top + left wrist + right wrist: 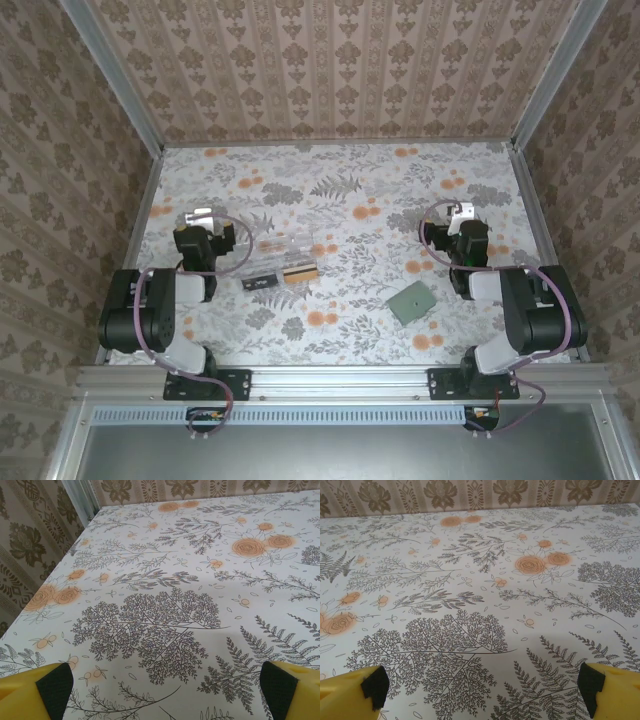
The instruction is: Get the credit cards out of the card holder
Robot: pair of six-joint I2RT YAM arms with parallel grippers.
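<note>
Credit cards: seemingly still in card holder. Left claw, right claw: spread wide, empty. Sit in front pockets of clear holder, right of left claw; grey-green thing well apart, rightward. Apparently both still to take out.

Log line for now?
left tool open | right tool open | tan-orange plastic card, black plastic card in clear holder | grey-green soft thing apart

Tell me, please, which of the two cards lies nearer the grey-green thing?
The tan-orange card with the dark stripe. The black card lies right beside it, on the side away from the grey-green thing.
</note>
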